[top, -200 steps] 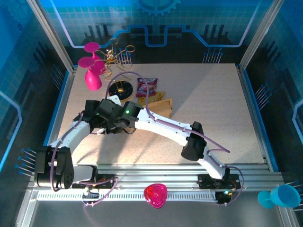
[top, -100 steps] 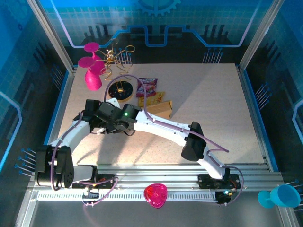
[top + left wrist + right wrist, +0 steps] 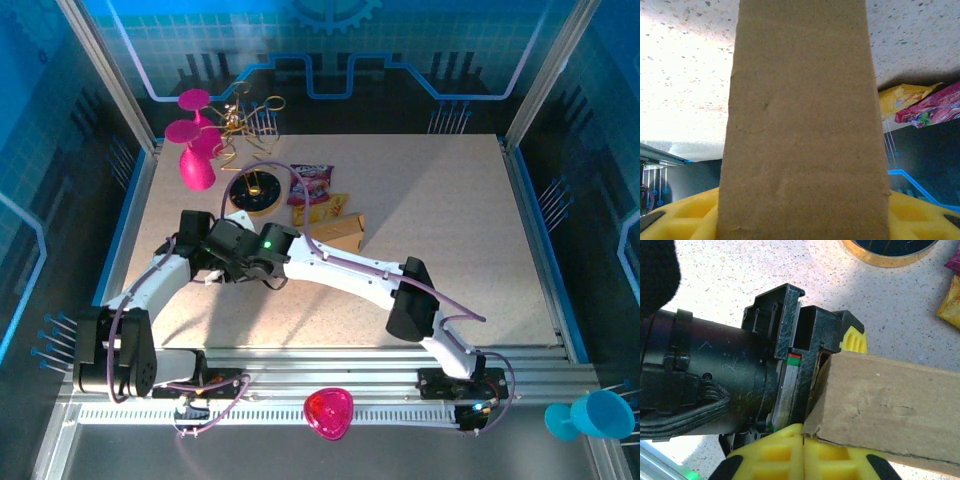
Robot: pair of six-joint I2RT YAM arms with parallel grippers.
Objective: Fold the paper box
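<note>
One paper box (image 3: 338, 232) and one gold-rimmed dish (image 3: 252, 190) are counted. Two snack packets are seen, a pink packet (image 3: 312, 183) and a yellow packet (image 3: 322, 208).

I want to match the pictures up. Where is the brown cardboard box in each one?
Top external: the paper box lies mid-table, just beyond the two wrists.
Left wrist: the paper box runs top to bottom through the middle.
Right wrist: the paper box sits lower right.
Shared landmark: the yellow snack packet near the box.
</note>
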